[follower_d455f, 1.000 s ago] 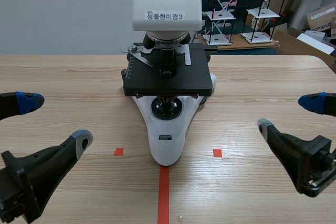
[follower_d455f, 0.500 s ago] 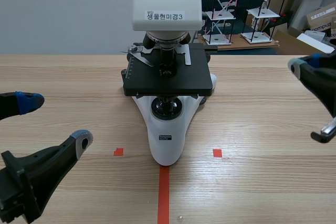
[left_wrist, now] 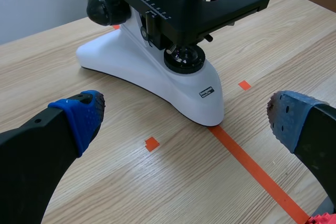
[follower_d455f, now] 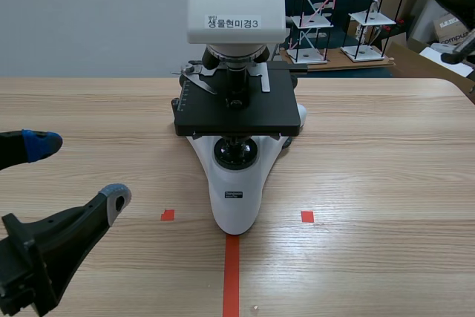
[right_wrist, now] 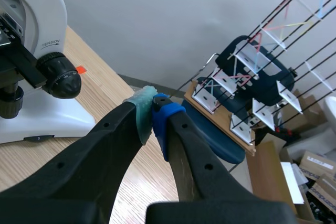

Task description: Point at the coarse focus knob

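Lit brightly and evenly, from above judging by the shadows. Noted a soft, narrow shadow hugging the microscope (follower_d455f: 236,198) foot on the table (follower_d455f: 371,168). Logged a mild sheen on its white body. Found the underside of the stage (follower_d455f: 236,113) in deep shade.

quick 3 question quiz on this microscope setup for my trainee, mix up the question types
1. True or false: the left gripper is open.
2. The right gripper is: A) resting on the stage; B) shut on nothing, apart from the white microscope with a black stage; C) open around the eyepiece head.
3. Short answer: is either gripper touching the large black round knob on the microscope's side?
Key: 1 true; 2 B; 3 no.
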`<state>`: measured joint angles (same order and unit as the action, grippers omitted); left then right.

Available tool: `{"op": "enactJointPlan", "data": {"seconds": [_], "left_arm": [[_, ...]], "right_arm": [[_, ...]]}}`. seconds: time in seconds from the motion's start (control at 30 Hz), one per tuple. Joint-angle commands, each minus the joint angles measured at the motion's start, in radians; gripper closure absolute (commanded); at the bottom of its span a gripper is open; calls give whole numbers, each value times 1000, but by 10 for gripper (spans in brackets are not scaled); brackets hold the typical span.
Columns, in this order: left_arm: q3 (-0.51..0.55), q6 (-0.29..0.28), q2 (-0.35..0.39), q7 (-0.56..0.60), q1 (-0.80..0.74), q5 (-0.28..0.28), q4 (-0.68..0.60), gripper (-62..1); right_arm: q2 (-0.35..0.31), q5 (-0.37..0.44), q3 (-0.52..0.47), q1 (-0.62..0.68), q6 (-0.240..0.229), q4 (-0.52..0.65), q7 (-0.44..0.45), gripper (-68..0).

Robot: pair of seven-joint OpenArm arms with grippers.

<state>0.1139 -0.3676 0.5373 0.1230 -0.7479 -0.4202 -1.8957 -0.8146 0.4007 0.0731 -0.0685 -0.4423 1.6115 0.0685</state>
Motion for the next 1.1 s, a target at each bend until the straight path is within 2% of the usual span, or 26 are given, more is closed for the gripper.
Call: {"op": "enactJointPlan", "data": {"seconds": [0.0, 0.27, 0.43, 0.53, 0.67, 0.83, 1.07], "left_arm": [[8, -1, -5, 11, 1, -10, -22, -623], [8, -1, -5, 11, 1, -10, -22, -623], [8, -1, -5, 11, 1, -10, -22, -623], [8, -1, -5, 11, 1, -10, -22, -623], [8, -1, -5, 11, 1, -10, -22, -623], [8, -1, -5, 11, 1, -10, -22, -623], [8, -1, -5, 11, 1, -10, -22, -623]], "right_arm": [[-8, 10, 31, -68, -2, -19, 9, -9], [11, 2, 292, -381, -9, -167, -44, -9], [65, -14, 414, -523, -50, -239, -103, -9], [109, -32, 476, -583, -54, -282, -146, -9], [168, -34, 529, -643, -61, -346, -182, -9], [228, -34, 550, -675, -77, -415, -205, -9], [261, -34, 564, -677, -135, -433, -209, -9]]}}
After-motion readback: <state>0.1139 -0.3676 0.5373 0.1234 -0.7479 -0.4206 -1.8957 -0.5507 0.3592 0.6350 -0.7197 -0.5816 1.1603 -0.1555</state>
